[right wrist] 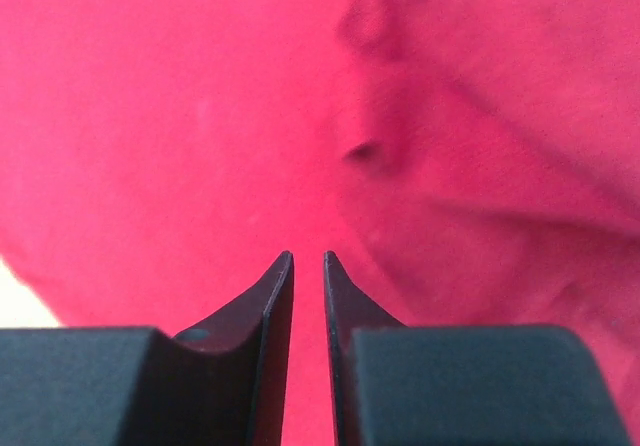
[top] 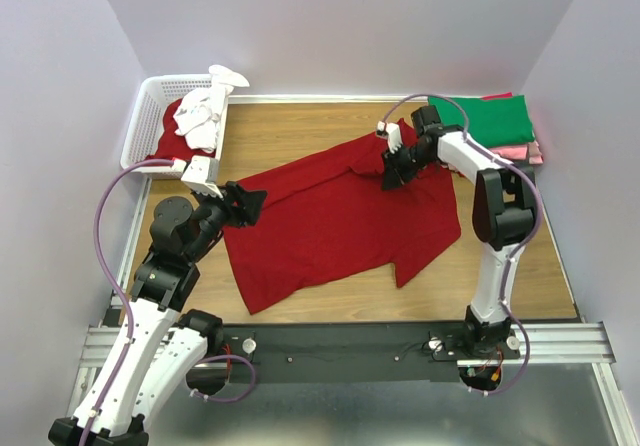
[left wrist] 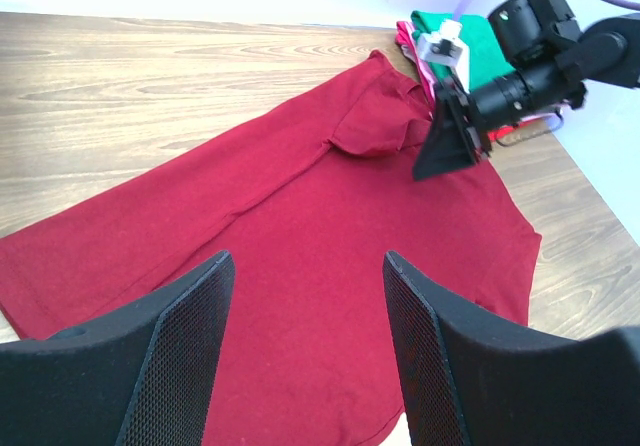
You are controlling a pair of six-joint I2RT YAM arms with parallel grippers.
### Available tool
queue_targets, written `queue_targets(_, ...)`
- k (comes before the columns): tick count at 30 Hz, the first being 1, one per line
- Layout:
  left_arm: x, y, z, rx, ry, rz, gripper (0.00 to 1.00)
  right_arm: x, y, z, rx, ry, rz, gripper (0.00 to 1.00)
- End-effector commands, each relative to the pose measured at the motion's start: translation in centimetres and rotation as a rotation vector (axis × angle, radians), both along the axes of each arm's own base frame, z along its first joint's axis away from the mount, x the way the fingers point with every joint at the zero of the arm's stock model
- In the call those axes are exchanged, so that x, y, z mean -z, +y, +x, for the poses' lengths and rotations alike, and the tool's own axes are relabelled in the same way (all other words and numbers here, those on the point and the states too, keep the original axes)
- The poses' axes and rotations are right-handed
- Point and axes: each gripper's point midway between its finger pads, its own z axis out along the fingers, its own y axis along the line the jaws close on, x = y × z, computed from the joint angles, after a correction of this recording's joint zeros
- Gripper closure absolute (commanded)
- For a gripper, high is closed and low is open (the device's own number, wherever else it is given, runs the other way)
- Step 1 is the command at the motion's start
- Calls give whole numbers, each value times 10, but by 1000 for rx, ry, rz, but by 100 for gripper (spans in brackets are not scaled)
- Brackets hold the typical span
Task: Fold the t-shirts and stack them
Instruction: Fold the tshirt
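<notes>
Currently 1 dark red soft-cloth short-sleeved t-shirt point(top: 330, 226) lies spread flat on wood-grain tabletop point(top: 300, 131), roughly centre, btwn both arms. Its long axis runs on a diagonal, near-left to far-right in top view. In the far-right corner a green t-shirt point(top: 490, 116) sits folded atop a pink one point(top: 522, 151), near R arm and well apart from L arm. White plastic lattice basket point(top: 140, 131) at far left holds white cloth point(top: 200, 116) + red cloth point(top: 170, 144).

Key relation: the arms sit at opposite ends of that diagonal. Left gripper point(top: 245, 204) is high above shirt's left edge, fingers wide apart, nothing btwn them. Its wrist view shows red cloth below and ahead of the tips, so shirt stretches away from it toward R. Right gripper point(top: 393, 169) is down over shirt, well in from far edge, beside a rumpled fold, prob. the neck. Its fingers stand nearly together w/ a thin slit; can't tell whether any cloth is nipped.

Judgement: shirt not yet folded, so step in hand looks like taking 2 edge pts for 1st fold. L arm is nearer for left edge, R arm for far edge. Both should lift together, else cloth may skew.
</notes>
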Motion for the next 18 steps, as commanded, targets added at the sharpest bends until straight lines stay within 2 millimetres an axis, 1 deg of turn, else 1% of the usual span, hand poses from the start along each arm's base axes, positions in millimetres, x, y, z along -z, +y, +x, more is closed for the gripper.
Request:
queue_targets(1,-4,0,-1,9,-33,9,31,-38,2,-28,-107,-81,23,74)
queue_targets(2,-5,0,-1,9,-37,8,31,-41,0,-35,-121,-75,18,71)
queue_targets(3,-5,-1,-2,10,-37,8,31,-52,-1,-39,-134,-96,21,70)
queue_targets(5,-5,-1,-2,13,-37,7,31,-60,-3,-44,-149,-111,15,68)
queue_targets(6,-6,-1,-3,14,-42,7,31,-66,-5,-41,-145,-136,7,66)
queue_targets(7,-7,-1,-3,15,-46,7,31,-74,-8,-28,-119,-182,-24,53)
queue_targets(8,-7,-1,-3,15,-46,7,31,-76,-9,-18,-106,-204,-41,48)
queue_targets(9,-6,-1,-3,17,-43,10,31,-66,-11,-7,-98,-198,-67,40)
queue_targets(10,-7,-1,-3,17,-46,9,31,-75,-11,0,-101,-234,-67,39)
queue_targets(11,-7,-1,-3,20,-46,8,31,-60,-8,8,-115,-209,-75,36)
queue_targets(12,-7,-1,-3,18,-46,7,31,-66,-4,20,-143,-248,-61,33)
queue_targets(13,-7,-1,-3,17,-46,6,31,-50,-1,22,-171,-215,-60,30)
queue_targets(14,-7,-1,-4,18,-46,4,31,-55,5,31,-213,-260,-60,30)
queue_targets(16,-8,0,-5,13,-48,-1,31,-48,13,36,-252,-270,-65,30)
queue_targets(17,-8,1,-5,7,-50,-1,31,-41,19,39,-291,-280,-72,30)
queue_targets(18,-8,0,-5,10,-50,-1,31,-36,21,38,-309,-275,-76,30)
